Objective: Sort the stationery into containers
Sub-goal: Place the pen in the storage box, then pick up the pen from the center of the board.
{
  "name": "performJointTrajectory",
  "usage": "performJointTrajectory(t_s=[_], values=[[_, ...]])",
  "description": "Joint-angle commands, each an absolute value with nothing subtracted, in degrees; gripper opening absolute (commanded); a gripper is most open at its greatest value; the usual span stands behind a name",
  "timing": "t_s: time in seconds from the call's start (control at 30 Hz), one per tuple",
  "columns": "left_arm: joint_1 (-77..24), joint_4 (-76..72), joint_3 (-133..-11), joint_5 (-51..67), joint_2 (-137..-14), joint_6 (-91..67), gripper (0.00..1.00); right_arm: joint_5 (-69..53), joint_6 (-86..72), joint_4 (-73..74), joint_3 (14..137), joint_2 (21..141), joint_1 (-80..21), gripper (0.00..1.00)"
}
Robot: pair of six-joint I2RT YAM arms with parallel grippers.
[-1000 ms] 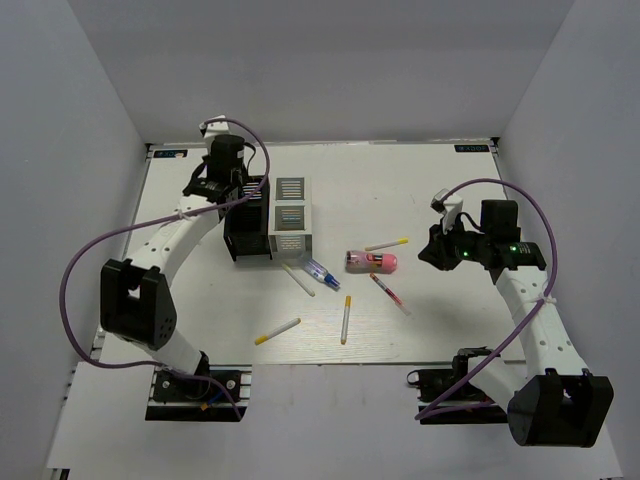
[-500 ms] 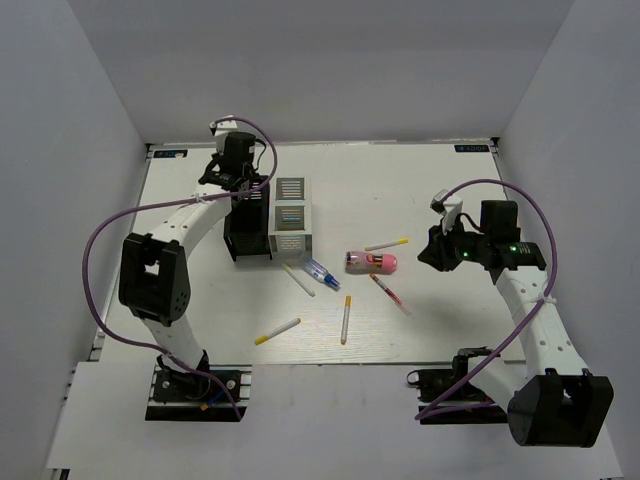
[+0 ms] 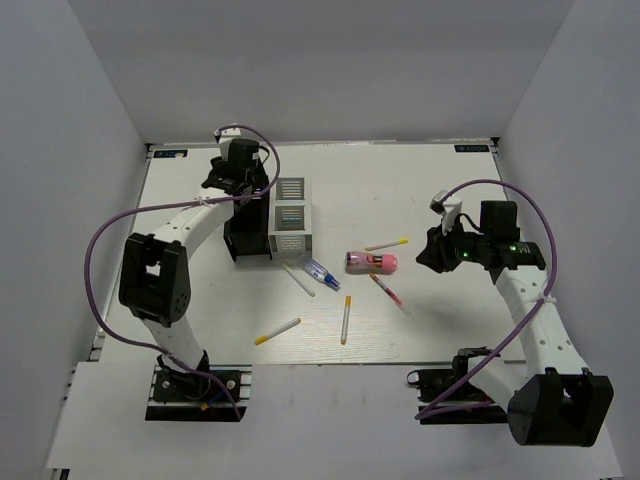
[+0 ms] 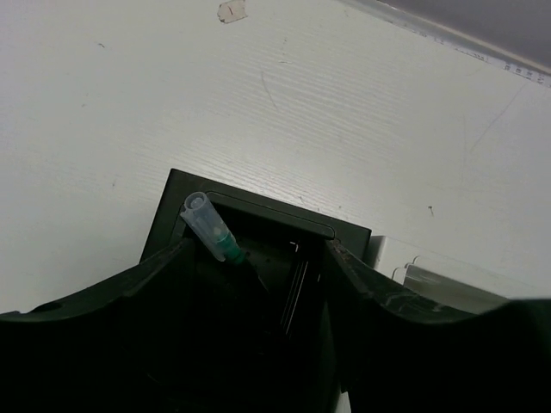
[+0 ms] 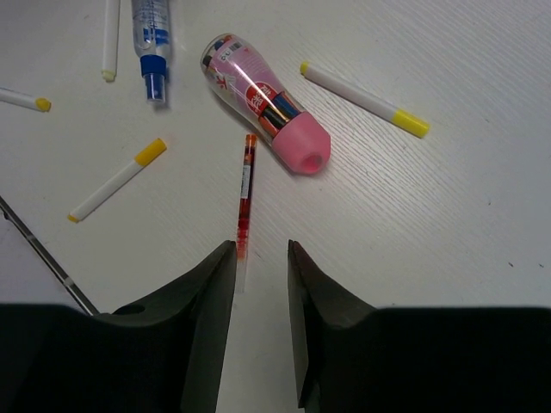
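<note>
My left gripper (image 3: 240, 180) (image 4: 258, 251) hangs open over the far cell of the black container (image 3: 247, 228) (image 4: 258, 194). A clear pen with a green end (image 4: 211, 231) leans inside that cell, free of the fingers. The white-grey container (image 3: 291, 216) (image 4: 405, 258) adjoins it on the right. My right gripper (image 3: 432, 256) (image 5: 261, 249) is open a little above the table, empty. A red pen (image 3: 390, 295) (image 5: 247, 194) lies just ahead of its left finger. Beyond lie the pink cylinder (image 3: 372, 262) (image 5: 271, 107) and a yellow-ended pen (image 3: 386, 244) (image 5: 366, 99).
A blue-clear bottle (image 3: 318, 272) (image 5: 151, 34) and a white pen (image 3: 298, 280) lie in front of the containers. Two more yellow-ended pens (image 3: 346, 320) (image 3: 277, 331) lie nearer the front edge. White walls close in the table on three sides.
The left arm sank a little over the black container's far cell and its jaws opened, letting go of the green-ended pen there. The right gripper's jaws widened slightly; that arm barely moved.
</note>
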State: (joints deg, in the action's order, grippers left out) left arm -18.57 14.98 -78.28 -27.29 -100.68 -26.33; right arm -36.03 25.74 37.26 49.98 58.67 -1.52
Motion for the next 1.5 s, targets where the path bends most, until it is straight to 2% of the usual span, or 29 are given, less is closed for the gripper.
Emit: performJointTrajectory(t_s=[0.0,0.17,0.33,0.5,0.53,0.7,0.77,0.93,1.2,1.47], values=[[-19.1,15.7,-78.7,-27.2,-95.7,-26.5,0.73,-38.3,26.6,37.6,50.6,59.1,-1.5,0.37],[-19.1,17.9,-80.6,-27.2,-89.7,-25.2,0.81,-42.7,28.5,39.3,52.0,59.3,-1.8,0.45],[-19.1,27.6,-80.5,-19.7,-79.8,-24.7,0.81,-46.0,30.1,39.5,52.8,60.5,-4.4,0.46],[-19.1,35.0,-69.5,-10.3,-66.1,-26.6,0.81,-41.0,27.5,38.8,54.7,63.7,-7.8,0.46],[-19.1,36.8,-67.6,-7.3,-61.0,-27.2,0.86,-39.2,27.3,38.8,55.0,64.9,-9.3,0.46],[-19.1,40.6,-55.5,1.6,-47.1,-29.5,0.86,-34.9,27.4,41.1,54.2,67.3,-12.3,0.57],[-19.1,41.9,-52.0,4.4,-43.4,-30.1,0.92,-33.4,27.4,40.3,52.7,67.1,-14.1,0.64],[-19.1,43.2,-45.0,11.1,-38.8,-31.8,0.92,-27.1,27.3,40.0,49.1,68.6,-18.0,0.67],[-19.1,47.0,-41.0,11.8,-33.9,-33.7,0.93,-18.1,22.6,33.8,45.6,74.3,-21.9,0.67],[-19.1,48.9,-41.5,11.8,-33.9,-33.7,0.94,-13.8,17.7,27.2,45.9,80.1,-25.1,0.58]])
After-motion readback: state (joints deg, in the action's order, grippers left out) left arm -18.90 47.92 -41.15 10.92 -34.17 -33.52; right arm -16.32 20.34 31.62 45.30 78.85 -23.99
